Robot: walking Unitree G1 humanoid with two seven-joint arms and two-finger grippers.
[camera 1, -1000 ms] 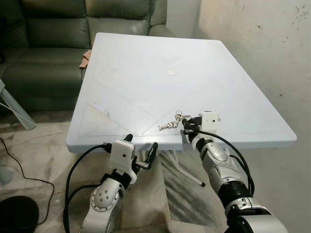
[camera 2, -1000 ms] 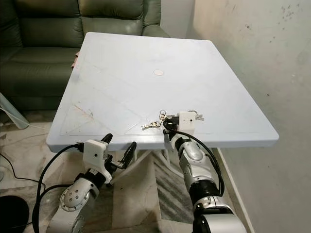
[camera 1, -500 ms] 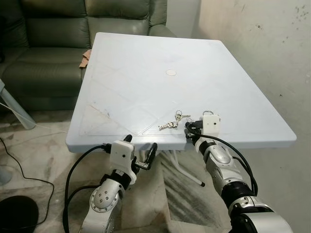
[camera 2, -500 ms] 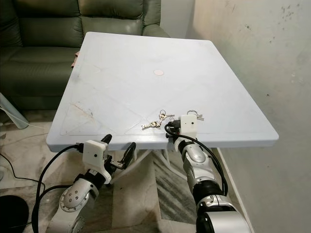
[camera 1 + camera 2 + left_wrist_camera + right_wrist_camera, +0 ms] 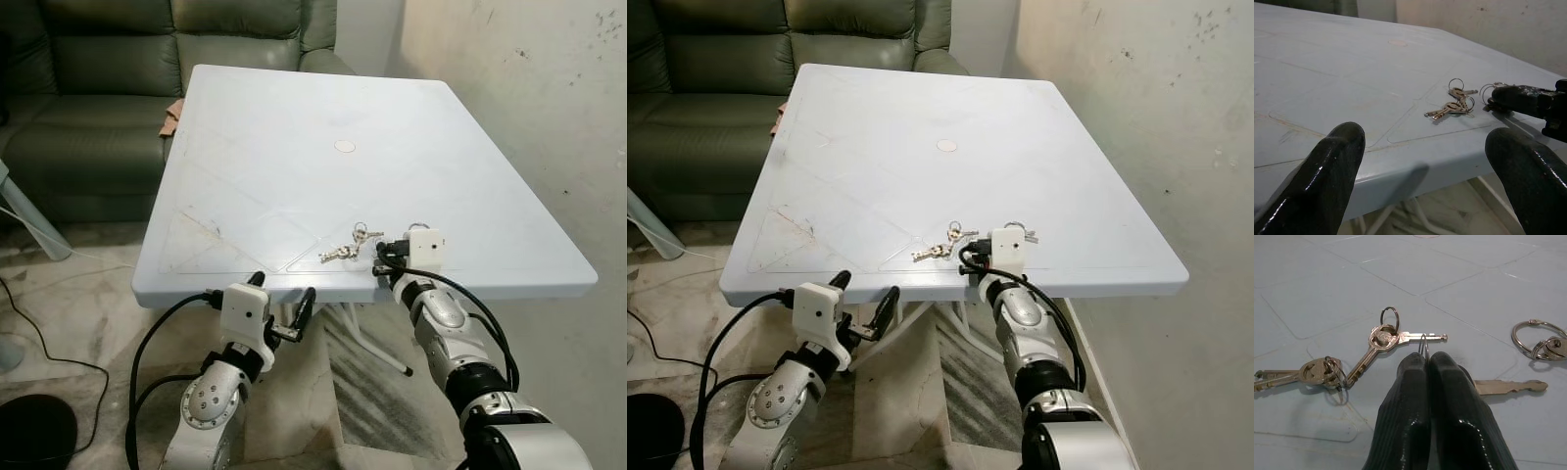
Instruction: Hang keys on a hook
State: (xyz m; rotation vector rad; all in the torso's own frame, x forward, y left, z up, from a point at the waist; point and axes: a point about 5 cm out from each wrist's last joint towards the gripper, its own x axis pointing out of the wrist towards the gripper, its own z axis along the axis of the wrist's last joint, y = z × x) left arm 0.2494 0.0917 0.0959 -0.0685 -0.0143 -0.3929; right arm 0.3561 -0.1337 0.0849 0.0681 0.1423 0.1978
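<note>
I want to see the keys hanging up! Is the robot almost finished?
Not yet. The right pincer is shut on a thin key ring, low over the table, so picking up has begun. Other keys lie beside it. The left pincer waits open at the table edge. Lifting and hanging are still left.

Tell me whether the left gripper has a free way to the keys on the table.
Probably yes: the left gripper is open at the table edge, facing the keys; the right gripper works beside them.
</note>
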